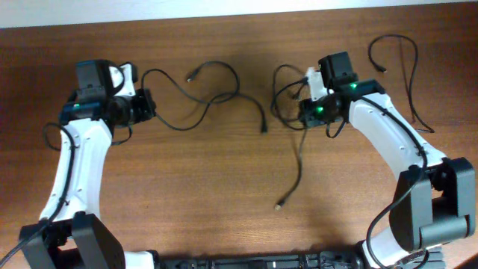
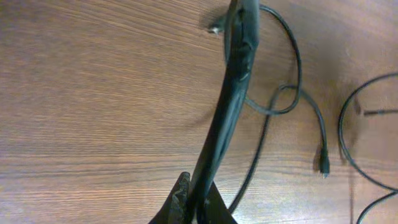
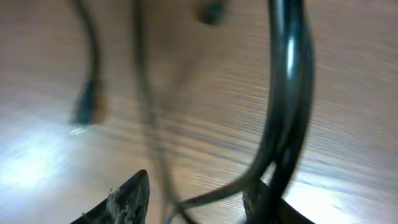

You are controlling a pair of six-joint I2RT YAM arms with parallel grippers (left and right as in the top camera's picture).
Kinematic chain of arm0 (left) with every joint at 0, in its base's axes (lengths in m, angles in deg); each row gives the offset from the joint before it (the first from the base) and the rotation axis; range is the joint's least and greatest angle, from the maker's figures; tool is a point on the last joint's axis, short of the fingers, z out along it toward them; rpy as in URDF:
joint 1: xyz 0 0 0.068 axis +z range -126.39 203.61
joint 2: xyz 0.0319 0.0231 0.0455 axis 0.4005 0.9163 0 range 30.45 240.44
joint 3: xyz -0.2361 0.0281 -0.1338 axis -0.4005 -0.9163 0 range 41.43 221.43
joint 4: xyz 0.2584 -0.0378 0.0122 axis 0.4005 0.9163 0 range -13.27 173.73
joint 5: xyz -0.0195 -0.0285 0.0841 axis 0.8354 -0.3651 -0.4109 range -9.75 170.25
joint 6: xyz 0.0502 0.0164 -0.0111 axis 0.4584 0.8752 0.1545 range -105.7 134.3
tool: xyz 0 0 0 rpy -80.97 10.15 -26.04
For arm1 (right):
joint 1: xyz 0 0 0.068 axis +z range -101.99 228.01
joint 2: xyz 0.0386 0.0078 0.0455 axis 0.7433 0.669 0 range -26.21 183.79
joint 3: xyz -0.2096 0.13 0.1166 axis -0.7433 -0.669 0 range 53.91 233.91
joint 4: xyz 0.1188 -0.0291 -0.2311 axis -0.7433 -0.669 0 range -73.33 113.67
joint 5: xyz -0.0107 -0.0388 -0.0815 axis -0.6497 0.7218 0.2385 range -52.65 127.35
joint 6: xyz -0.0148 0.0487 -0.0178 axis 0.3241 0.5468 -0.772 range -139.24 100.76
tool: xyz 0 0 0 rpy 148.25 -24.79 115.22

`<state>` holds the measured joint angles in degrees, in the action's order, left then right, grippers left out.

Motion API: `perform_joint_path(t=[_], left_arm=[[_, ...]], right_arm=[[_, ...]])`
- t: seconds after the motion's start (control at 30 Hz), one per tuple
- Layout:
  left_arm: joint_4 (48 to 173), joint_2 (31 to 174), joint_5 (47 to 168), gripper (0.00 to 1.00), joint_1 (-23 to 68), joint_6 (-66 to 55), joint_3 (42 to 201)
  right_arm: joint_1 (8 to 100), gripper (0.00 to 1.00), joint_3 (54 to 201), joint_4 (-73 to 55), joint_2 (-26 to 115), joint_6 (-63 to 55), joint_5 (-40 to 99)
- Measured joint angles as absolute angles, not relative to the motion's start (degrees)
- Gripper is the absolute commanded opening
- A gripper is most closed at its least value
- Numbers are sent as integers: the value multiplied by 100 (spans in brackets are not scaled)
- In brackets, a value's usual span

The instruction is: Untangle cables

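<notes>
Three thin black cables lie on the wooden table (image 1: 187, 179). My left gripper (image 1: 146, 107) is shut on the middle of the left cable (image 1: 237, 78), which loops right to a plug (image 1: 264, 127) at each end. In the left wrist view the jaws (image 2: 198, 202) pinch that cable (image 2: 230, 93), and its two plugs lie on the wood. My right gripper (image 1: 297, 112) is open over the looped top of the middle cable (image 1: 299, 161), whose pale tip (image 1: 279, 205) lies nearer the front. In the right wrist view, blurred strands (image 3: 286, 93) pass between the open jaws (image 3: 196, 199).
A third cable (image 1: 408, 67) lies apart at the back right, beside my right arm (image 1: 396, 142). A blurred plug (image 3: 87, 106) shows at the left of the right wrist view. The table's back edge (image 1: 224, 16) runs along the top.
</notes>
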<state>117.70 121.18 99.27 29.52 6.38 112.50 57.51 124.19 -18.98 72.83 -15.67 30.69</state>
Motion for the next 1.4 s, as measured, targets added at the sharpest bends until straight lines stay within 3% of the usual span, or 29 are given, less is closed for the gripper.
perform_joint_path(t=[0.4, 0.5, 0.57, 0.73, 0.93, 1.13, 1.17, 1.23, 1.27, 1.3, 1.4], left_arm=[[11770, 12118, 9884, 0, 2600, 701, 11250], [11770, 12118, 9884, 0, 2600, 703, 11250], [11770, 12118, 9884, 0, 2600, 703, 11250], [11770, 12118, 9884, 0, 2600, 703, 11250], [11770, 12118, 9884, 0, 2600, 703, 11250], [11770, 12118, 9884, 0, 2600, 703, 11250], [11770, 12118, 9884, 0, 2600, 703, 11250], [11770, 12118, 9884, 0, 2600, 703, 11250], [11770, 12118, 9884, 0, 2600, 703, 11250], [11770, 12118, 9884, 0, 2600, 703, 11250], [11770, 12118, 9881, 0, 2602, 703, 11250]], right_arm=[[5657, 47, 12419, -1994, 7283, -719, 3697], [5657, 56, 12419, -2055, 7283, -719, 3670], [5657, 56, 12419, -2051, 7283, -789, 3384], [5716, 62, 12417, -2047, 7432, -2030, 2317], [5910, 64, 12375, -1935, 7913, -3748, 2243], [5910, 63, 12375, -1741, 8289, -4448, 2248], [5910, 59, 12375, -1697, 8350, -4478, 2248], [5910, 35, 12375, -1642, 8463, -4515, 2248], [5910, 16, 12375, -1636, 8518, -4568, 2263], [5910, 4, 12375, -1638, 8540, -4553, 2265], [5910, 4, 12375, -1721, 8573, -4323, 2265]])
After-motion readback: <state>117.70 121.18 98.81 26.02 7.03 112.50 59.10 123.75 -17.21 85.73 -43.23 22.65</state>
